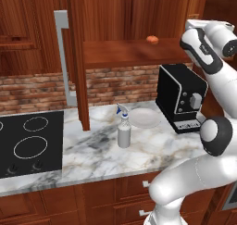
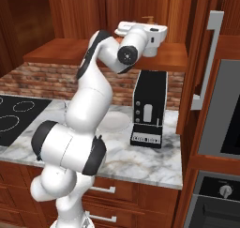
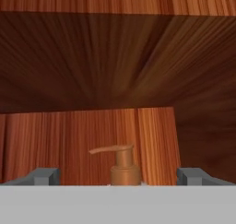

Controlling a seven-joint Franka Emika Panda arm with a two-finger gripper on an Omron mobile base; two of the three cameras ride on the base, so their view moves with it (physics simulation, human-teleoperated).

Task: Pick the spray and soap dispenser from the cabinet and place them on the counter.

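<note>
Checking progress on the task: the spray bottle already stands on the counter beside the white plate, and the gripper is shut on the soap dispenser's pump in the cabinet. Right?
Not quite. The gripper is open, its fingertips apart on either side of the soap dispenser, as the hand view shows. The spray bottle does stand on the counter beside the plate.

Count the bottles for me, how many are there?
2. The spray stands on the counter beside a white plate. The soap dispenser is on the cabinet shelf, between the open gripper fingers. Others could be hidden behind the arm.
</note>
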